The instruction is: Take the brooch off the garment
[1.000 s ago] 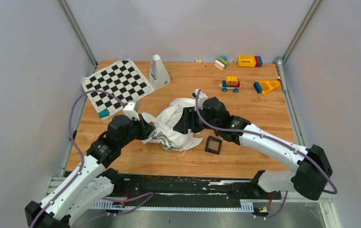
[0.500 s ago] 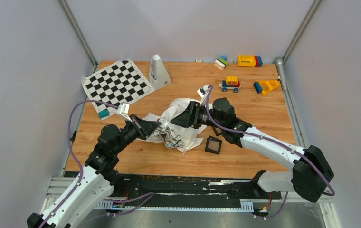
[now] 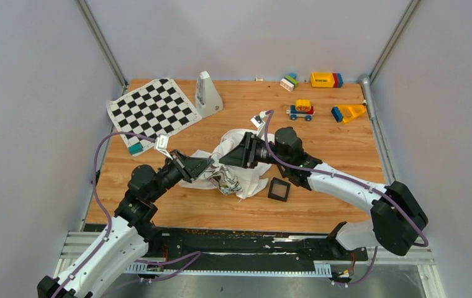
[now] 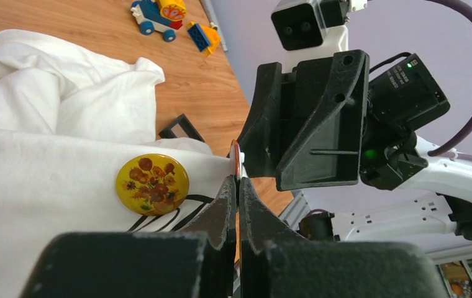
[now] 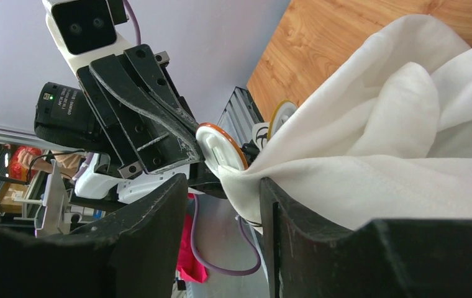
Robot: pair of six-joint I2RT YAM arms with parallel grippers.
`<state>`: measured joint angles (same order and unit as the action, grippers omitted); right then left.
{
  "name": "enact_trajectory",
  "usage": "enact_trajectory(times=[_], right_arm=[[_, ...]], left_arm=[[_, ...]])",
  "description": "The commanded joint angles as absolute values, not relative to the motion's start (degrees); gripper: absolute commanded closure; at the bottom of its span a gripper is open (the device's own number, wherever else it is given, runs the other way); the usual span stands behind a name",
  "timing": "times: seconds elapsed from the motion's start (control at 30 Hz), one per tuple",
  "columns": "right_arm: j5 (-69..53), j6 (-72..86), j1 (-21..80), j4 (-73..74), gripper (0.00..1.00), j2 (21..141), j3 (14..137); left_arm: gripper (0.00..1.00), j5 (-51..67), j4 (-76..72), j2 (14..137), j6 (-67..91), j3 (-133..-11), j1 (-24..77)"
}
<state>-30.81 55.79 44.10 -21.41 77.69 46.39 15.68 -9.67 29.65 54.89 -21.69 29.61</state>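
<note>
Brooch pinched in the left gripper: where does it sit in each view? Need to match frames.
Top external: too small to make out; look at the left gripper tips, centre table.
Left wrist: brooch edge-on above the shut fingertips, mid-frame, right of the sunflower badge.
Right wrist: its white back with orange rim, centre-left.
Shared landmark: the white garment.

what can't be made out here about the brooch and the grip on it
Brooch face: left wrist view shows it edge-on in the shut left gripper; right wrist view shows only its white back.
Its pin, and whether it is out of the garment: hidden by a cloth fold, right wrist view.
Top view: brooch too small, lost where left gripper and right gripper meet.
</note>
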Motion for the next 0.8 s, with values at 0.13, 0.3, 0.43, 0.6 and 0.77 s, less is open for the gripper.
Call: enact_trajectory(times=[0.13,0.3,0.43,0.6,0.77], right_arm=[[-33.33,57.99,43.86,-25.93,0.60,78.23,47.83],[-33.94,58.48,43.86,-25.84,0.67,79.21,48.42],[-34.40,58.79,43.86,-26.06,0.72,79.84,48.73],[-34.92,58.18,43.86,-24.93,0.74,80.64,49.78],[-35.52,58.63,43.85,-25.66,0.79,81.36,49.83]], left_arm=[[1.00,18.21,-16.53,29.27,56.88,-22.37,29.44],[1.00,19.53,-17.42,29.56,56.80,-22.64,29.42],[1.00,20.96,-18.43,29.71,55.99,-22.74,29.44],[1.00,23.30,-19.01,29.77,54.23,-23.10,29.40],[1.00,24.53,-19.38,29.79,53.50,-23.36,29.39]])
